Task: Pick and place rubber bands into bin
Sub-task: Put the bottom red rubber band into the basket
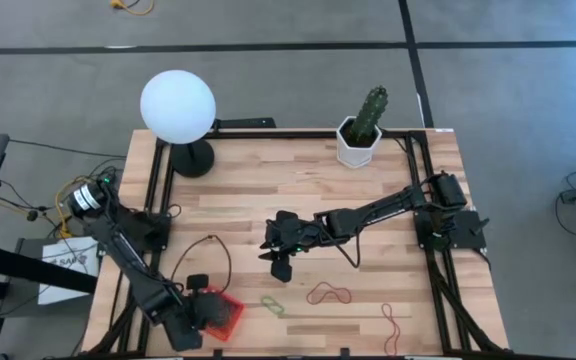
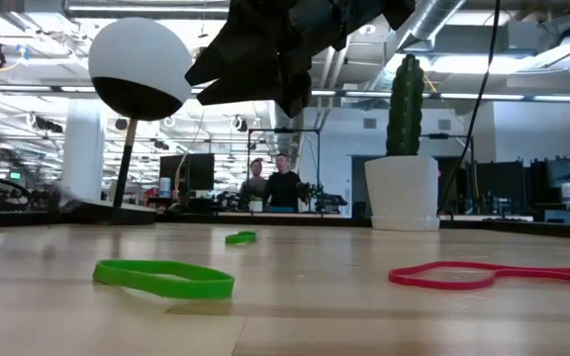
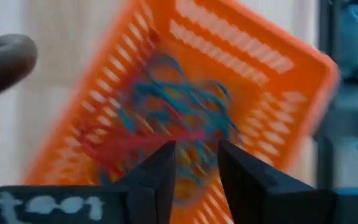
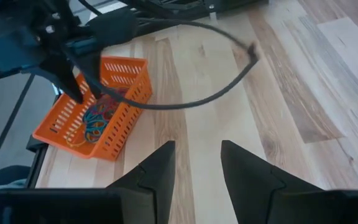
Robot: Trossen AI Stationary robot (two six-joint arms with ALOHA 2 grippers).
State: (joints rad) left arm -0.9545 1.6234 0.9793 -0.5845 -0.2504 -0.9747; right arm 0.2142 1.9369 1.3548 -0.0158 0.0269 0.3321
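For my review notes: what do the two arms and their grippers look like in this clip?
Both arms are black, jointed and slim, on black frame mounts at the table's edges. The left gripper and right gripper each have two dark, flat, angular fingers. A thin black cable loops from the left arm; yellow wiring sits at its base.
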